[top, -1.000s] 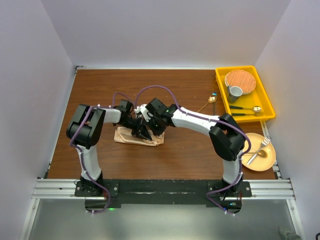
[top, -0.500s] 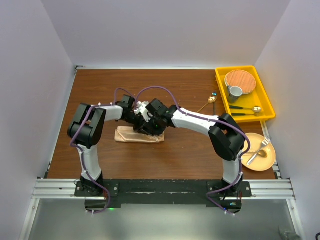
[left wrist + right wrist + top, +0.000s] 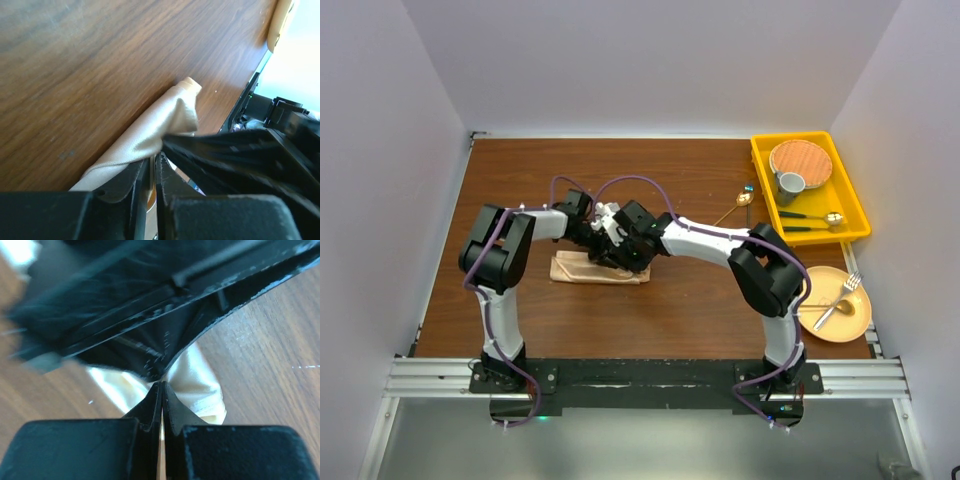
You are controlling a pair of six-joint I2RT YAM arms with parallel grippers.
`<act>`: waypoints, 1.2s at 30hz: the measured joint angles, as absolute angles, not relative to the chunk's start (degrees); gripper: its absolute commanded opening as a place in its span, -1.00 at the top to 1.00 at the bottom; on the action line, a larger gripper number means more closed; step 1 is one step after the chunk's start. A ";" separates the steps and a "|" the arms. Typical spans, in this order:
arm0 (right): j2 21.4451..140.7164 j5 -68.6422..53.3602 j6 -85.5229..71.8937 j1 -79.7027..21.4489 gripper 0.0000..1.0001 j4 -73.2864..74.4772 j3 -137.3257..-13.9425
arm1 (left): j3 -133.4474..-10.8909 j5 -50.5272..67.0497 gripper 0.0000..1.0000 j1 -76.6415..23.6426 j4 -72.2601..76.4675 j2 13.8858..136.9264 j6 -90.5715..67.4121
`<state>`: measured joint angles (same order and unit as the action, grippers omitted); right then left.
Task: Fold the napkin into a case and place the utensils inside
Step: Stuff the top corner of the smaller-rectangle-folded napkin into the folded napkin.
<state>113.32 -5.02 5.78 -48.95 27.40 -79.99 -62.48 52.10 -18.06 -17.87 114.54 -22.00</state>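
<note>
The peach satin napkin lies on the table as a narrow folded strip, also seen in the left wrist view and the right wrist view. Both grippers meet over its far edge. My left gripper has its jaws a thin slit apart at the fold; whether cloth sits between them is unclear. My right gripper is shut, its tips against the cloth. A gold spoon with a blue part lies beside the tray. A silver fork and a gold spoon rest on the round plate.
A yellow tray at the back right holds a round wood-toned plate, a grey cup and a dark-handled spoon. White walls close in the table on three sides.
The napkin was bunched and raised under the grippers; it now lies flatter and narrower. The left gripper has shifted slightly towards the far side, staying close to the right one.
</note>
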 measured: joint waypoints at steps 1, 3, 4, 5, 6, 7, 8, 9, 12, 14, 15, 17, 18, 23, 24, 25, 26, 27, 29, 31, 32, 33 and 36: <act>113.75 -5.04 5.80 -48.73 1.00 26.98 -79.70 | -62.48 52.07 0.58 -18.02 -17.61 114.54 -22.00; 114.06 -5.30 5.69 -48.31 1.00 26.33 -79.46 | -62.46 52.12 0.53 -17.87 -16.91 114.54 -22.02; 114.06 -5.17 5.67 -48.27 1.00 26.09 -79.44 | -62.46 52.14 0.48 -17.74 -16.62 114.52 -22.04; 114.13 -5.19 5.65 -48.23 1.00 25.93 -79.40 | -62.46 52.16 0.43 -17.61 -16.29 114.48 -22.04; 114.13 -5.17 5.65 -48.21 1.00 25.87 -79.37 | -62.39 52.25 0.40 -17.39 -15.79 114.43 -22.06; 114.13 -5.10 5.65 -48.21 1.00 25.80 -79.37 | -62.24 52.31 0.35 -17.21 -15.42 114.28 -22.06; 114.13 -5.10 5.65 -48.21 1.00 25.78 -79.37 | -62.04 52.40 0.33 -16.97 -15.18 114.02 -22.11; 114.13 -5.08 5.65 -48.18 1.00 25.76 -79.37 | -61.91 52.38 0.30 -16.80 -15.11 113.73 -22.02; 114.13 -5.10 5.63 -47.99 1.00 25.71 -79.33 | -61.87 52.29 0.25 -15.97 -15.51 112.49 -21.43; 114.13 -5.15 5.63 -47.94 1.00 25.63 -79.26 | -61.87 52.18 0.23 -15.29 -16.43 111.39 -20.03; 114.13 -5.15 5.63 -47.92 1.00 25.63 -79.26 | -61.87 52.03 0.20 -15.05 -17.02 111.00 -19.22; 114.13 -5.19 5.63 -47.92 1.00 25.63 -79.26 | -61.87 51.90 0.16 -14.66 -18.68 110.37 -17.15; 114.13 -5.19 5.63 -47.92 1.00 25.63 -79.26 | -61.87 51.83 0.11 -14.61 -19.38 110.32 -16.25; 114.13 -5.50 5.54 -47.68 1.00 25.65 -79.29 | -61.87 52.01 0.10 -14.59 -22.46 110.32 -11.64; 114.13 -5.56 5.43 -47.59 1.00 25.74 -79.37 | -61.87 52.10 0.12 -14.59 -22.76 110.32 -10.81; 114.13 -5.56 5.39 -47.57 1.00 25.74 -79.37 | -61.87 52.16 0.14 -14.59 -22.94 110.30 -10.13; 114.13 -5.58 5.37 -47.55 1.00 25.76 -79.42 | -61.87 52.29 0.17 -14.59 -23.20 110.28 -9.32; 114.17 -5.58 5.34 -47.55 1.00 25.87 -79.48 | -61.87 52.45 0.19 -14.59 -23.38 110.28 -8.69; 114.28 -5.58 5.32 -47.55 1.00 26.09 -79.70 | -61.87 52.62 0.20 -14.63 -23.62 110.24 -7.64; 114.37 -5.56 5.34 -47.55 1.00 26.17 -79.83 | -61.87 52.95 0.21 -14.76 -23.81 110.24 -6.52; 114.39 -5.58 5.34 -47.55 1.00 26.24 -79.88 | -61.87 53.10 0.25 -14.87 -23.90 110.24 -6.13; 114.39 -5.56 5.34 -47.55 1.00 26.28 -79.92 | -61.87 53.23 0.30 -15.07 -24.01 110.24 -5.74; 114.41 -5.58 5.34 -47.51 1.00 26.35 -79.99 | -61.87 53.56 0.60 -15.75 -24.16 110.24 -4.82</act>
<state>114.41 -5.58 5.34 -47.51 26.35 -79.99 -61.87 53.56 -15.75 -24.16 110.24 -4.82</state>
